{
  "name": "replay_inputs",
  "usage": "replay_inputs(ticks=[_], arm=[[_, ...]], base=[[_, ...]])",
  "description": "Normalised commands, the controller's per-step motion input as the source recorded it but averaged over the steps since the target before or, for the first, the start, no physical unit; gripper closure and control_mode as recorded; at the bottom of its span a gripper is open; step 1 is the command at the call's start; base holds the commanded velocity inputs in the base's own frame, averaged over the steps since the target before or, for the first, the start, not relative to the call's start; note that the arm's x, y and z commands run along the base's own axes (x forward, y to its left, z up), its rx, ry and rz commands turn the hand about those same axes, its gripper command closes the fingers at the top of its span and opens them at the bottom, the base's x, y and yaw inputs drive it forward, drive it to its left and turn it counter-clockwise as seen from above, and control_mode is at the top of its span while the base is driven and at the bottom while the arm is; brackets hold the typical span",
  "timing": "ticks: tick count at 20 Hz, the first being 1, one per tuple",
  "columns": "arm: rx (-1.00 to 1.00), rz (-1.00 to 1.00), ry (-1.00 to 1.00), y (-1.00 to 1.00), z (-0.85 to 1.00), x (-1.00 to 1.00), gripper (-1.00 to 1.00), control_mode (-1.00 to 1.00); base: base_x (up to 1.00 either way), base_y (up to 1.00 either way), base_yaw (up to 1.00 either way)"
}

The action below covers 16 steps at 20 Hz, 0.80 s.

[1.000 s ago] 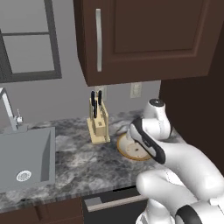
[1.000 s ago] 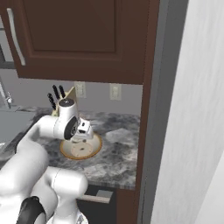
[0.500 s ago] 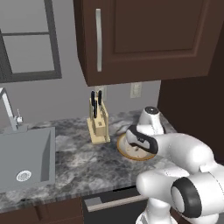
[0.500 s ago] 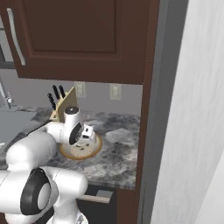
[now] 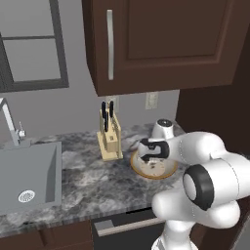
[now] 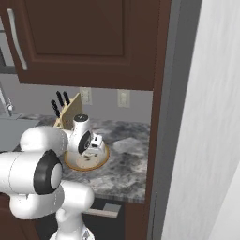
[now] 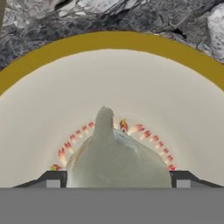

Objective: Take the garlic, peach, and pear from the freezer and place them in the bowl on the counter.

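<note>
i'm looking down the gripper (image 7: 114, 175) and the garlic (image 7: 114, 159) is sitting right between the two finger tips (image 7: 52, 178), its pointed stem sticking up ahead of them. the jaws are standing wide on either side of the bulb; i cannot tell whether they are pressing on it or standing just clear of it. beneath the jaws the bowl (image 7: 131, 78) is spreading out, cream inside with its tan rim arching beyond the garlic, and the dark marbled counter (image 7: 131, 17) is showing past that rim.

from the left base view i'm seeing the gripper (image 5: 152, 157) hanging low over the bowl (image 5: 168, 171), with a knife block (image 5: 110, 139) standing just beside the bowl on the counter (image 5: 88, 180). in the right base view the gripper (image 6: 95, 149) is hovering over the bowl (image 6: 101, 161) too.
</note>
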Motion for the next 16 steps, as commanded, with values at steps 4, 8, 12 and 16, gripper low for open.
replay_inputs(ticks=[4, 8, 12, 16], arm=[[0.0, 0.0, 0.04, 0.0, -0.17, 0.26, 1.0, -1.0], [0.0, 0.0, 0.04, 0.0, -0.2, 0.11, 1.0, -1.0], [0.0, 0.0, 0.02, 0.0, -0.26, 0.0, 1.0, -1.0], [0.0, 0.0, 0.0, 0.0, -0.39, 0.09, 1.0, -1.0]], base=[[0.0, 0.0, 0.0], [0.0, 0.0, 0.0], [0.0, 0.0, 0.0], [0.0, 0.0, 0.0]])
